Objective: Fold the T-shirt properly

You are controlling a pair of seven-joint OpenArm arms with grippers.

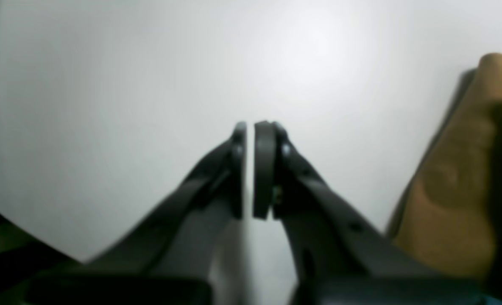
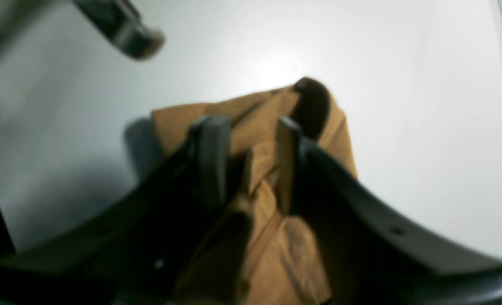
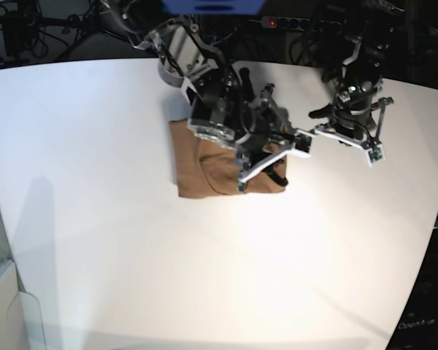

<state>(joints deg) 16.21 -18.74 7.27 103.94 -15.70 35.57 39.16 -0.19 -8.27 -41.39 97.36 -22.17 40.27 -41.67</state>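
- The T-shirt (image 3: pixel 204 164) is lying on the white table (image 3: pixel 117 240), near the far middle of it, already made into a small bundle of several layers.
- The right gripper (image 2: pixel 246 161) is standing over the bundle with its jaws apart; cloth is showing between them, but they are not pressing on it, so it seems to be letting go after a fold.
- The left gripper (image 1: pixel 250 169) is hanging just beside the shirt, over bare table, with its jaws almost together and nothing between them.
- My judgement: the folding is nearly finished, at a late fold or at the release after it.
- The next move is calling for the right gripper to close on the cloth again.
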